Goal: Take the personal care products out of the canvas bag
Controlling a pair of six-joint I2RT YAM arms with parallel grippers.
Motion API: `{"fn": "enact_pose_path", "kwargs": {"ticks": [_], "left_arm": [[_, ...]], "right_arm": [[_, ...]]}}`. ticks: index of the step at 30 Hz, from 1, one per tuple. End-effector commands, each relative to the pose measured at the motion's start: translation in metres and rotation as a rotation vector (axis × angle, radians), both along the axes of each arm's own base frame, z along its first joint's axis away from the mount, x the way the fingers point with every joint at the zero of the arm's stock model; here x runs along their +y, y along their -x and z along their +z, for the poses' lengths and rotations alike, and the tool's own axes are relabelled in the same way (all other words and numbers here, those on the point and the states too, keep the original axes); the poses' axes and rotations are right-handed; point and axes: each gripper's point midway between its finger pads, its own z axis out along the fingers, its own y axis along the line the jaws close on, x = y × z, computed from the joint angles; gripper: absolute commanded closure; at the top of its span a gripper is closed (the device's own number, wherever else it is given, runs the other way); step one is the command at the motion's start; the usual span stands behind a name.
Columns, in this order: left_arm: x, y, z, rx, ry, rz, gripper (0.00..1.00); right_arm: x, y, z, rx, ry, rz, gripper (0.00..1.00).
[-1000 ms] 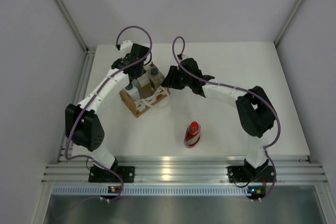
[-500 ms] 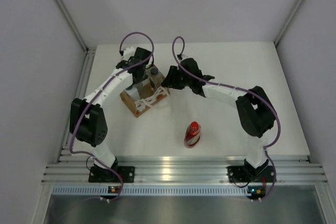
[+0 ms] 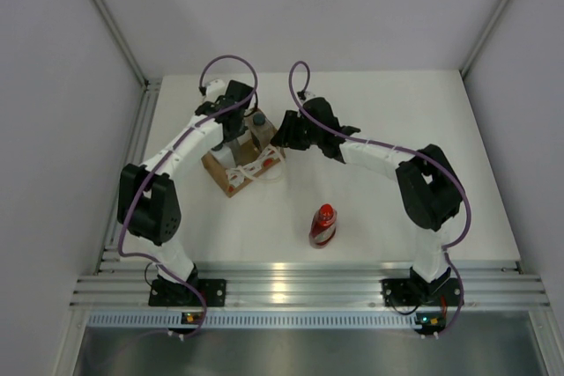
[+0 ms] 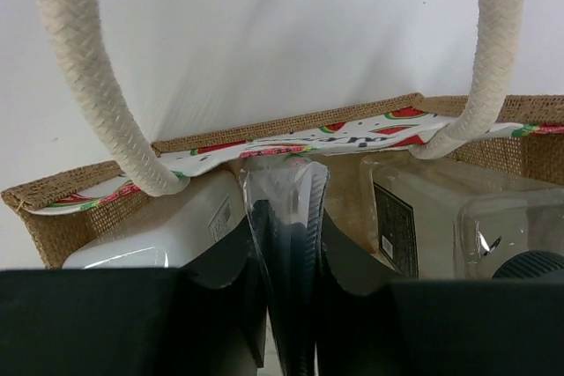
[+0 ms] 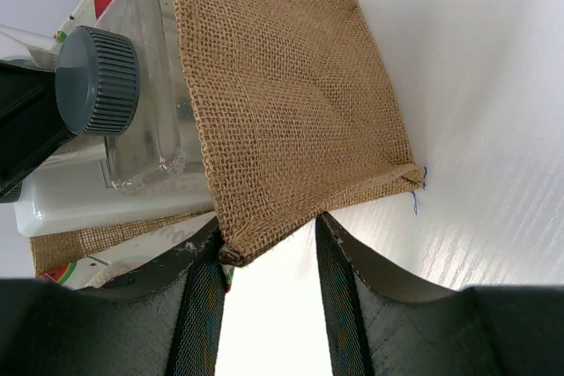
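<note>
The canvas bag stands at the table's middle left. My left gripper reaches into it from above. In the left wrist view the left gripper is shut on the top end of a clear plastic package. A white bottle lies left of the package, and a clear bottle with a dark grey cap lies right of it. My right gripper is at the bag's right corner, jaws apart around the burlap corner. The red bottle lies on the table.
The bag's white rope handles arch over the left gripper on both sides. A grey-capped bottle shows inside the bag in the right wrist view. White walls close the table on three sides, and an aluminium rail runs along the near edge.
My left gripper has moved down into the bag, now covering the bottle cap that showed at the bag's left. The right arm and red bottle have not moved.
</note>
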Motion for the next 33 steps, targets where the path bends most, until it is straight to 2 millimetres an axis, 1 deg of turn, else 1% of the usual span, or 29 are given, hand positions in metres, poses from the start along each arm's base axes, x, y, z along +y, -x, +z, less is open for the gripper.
{"fn": "enact_pose_path", "kwargs": {"ticks": [1,2,7,8,10,11,16,20,27,30,31,33], "left_arm": [[-0.006,0.001,-0.016,0.042,0.035,0.0,0.9],[-0.006,0.0,-0.013,0.035,0.038,0.0,1.0],[-0.012,-0.004,0.011,-0.009,0.059,-0.039,1.0],[-0.012,-0.006,0.02,-0.029,0.066,-0.047,1.0],[-0.013,-0.006,0.029,-0.042,0.065,-0.067,1.0],[-0.014,-0.008,0.036,-0.057,0.069,-0.075,1.0],[-0.017,-0.009,0.047,-0.069,0.052,-0.127,1.0],[-0.019,-0.006,0.057,-0.083,0.047,-0.158,1.0],[-0.026,-0.004,0.068,-0.093,0.026,-0.229,1.0],[-0.03,-0.002,0.082,-0.123,0.035,-0.251,1.0],[-0.031,-0.001,0.091,-0.142,0.042,-0.257,1.0],[-0.032,0.001,0.103,-0.165,0.044,-0.273,1.0]], "right_arm": [[-0.008,-0.009,0.027,-0.054,-0.011,-0.012,0.59],[-0.007,-0.009,0.028,-0.055,-0.013,-0.009,0.59],[-0.008,-0.009,0.028,-0.057,-0.013,-0.01,0.59],[-0.007,-0.009,0.028,-0.058,-0.012,-0.009,0.59],[-0.007,-0.01,0.028,-0.058,-0.012,-0.011,0.59],[-0.007,-0.01,0.027,-0.056,-0.012,-0.011,0.59],[-0.006,-0.012,0.027,-0.055,-0.015,-0.012,0.59],[-0.006,-0.013,0.029,-0.059,-0.015,-0.012,0.59],[-0.005,-0.014,0.028,-0.058,-0.015,-0.014,0.59],[-0.005,-0.014,0.029,-0.06,-0.016,-0.016,0.59],[-0.005,-0.014,0.028,-0.059,-0.015,-0.016,0.59],[-0.005,-0.014,0.028,-0.059,-0.015,-0.014,0.59]]}}
